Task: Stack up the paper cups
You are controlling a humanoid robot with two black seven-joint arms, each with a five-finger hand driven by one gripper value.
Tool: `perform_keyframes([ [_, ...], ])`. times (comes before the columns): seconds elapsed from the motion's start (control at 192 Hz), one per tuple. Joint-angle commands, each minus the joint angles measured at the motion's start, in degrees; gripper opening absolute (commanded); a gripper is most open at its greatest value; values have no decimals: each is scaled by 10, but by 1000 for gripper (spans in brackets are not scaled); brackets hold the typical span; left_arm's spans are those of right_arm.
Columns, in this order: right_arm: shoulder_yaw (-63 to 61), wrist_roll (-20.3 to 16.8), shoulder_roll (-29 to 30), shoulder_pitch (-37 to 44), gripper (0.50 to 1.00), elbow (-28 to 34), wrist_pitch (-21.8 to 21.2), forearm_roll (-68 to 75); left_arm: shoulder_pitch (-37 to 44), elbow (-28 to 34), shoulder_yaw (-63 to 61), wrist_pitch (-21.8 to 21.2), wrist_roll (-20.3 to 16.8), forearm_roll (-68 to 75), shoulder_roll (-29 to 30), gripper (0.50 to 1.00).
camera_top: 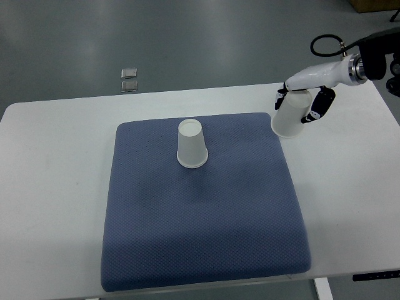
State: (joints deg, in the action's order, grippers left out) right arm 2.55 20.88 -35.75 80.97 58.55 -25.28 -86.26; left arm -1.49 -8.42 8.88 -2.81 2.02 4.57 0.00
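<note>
Right robot hand (300, 106) is up at the far right of the scene, its white forearm reaching in from the right edge with a black cable looping over the wrist. White and black fingers are wrapped around a white paper cup (290, 116), and that grip looks firm: one dark finger shows on the cup's right flank, another peeks out on its left near the top. This held cup is tilted, its wider open end angled down and toward the left, and it hangs over the far right corner of the blue mat (206, 219), just where the mat's edge meets the bare tabletop (50, 187). Whether the cup's rim touches the mat cannot be told from this angle.

Moving outward, a second paper cup (191, 144) stands upside down on the mat, wide mouth down, narrow base up, well to the left of the held one and toward the far middle of the mat. Nothing touches it. That mat is a textured, dark blue cushion, squarish, taking up most of the centre of the white tabletop.

Farther out, beyond the tabletop's far edge, two small square metal plates (129, 79) sit on the grey floor (206, 37), one just behind the other. At the top right corner a sliver of brown cardboard box (375, 4) shows.
</note>
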Motion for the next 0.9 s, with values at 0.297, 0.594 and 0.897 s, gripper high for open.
perform_keyframes([
  [0.297, -2, 0, 107, 89, 752, -3, -45, 5, 0, 0, 0, 0, 0, 0, 0, 1000],
  [0.594, -3, 0, 166, 115, 752, -6, -67, 24, 0, 0, 0, 1, 0, 0, 0, 1000],
  [0.897, -3, -3, 205, 111, 752, -58, -66, 23, 0, 0, 0, 0, 0, 0, 0, 1000],
])
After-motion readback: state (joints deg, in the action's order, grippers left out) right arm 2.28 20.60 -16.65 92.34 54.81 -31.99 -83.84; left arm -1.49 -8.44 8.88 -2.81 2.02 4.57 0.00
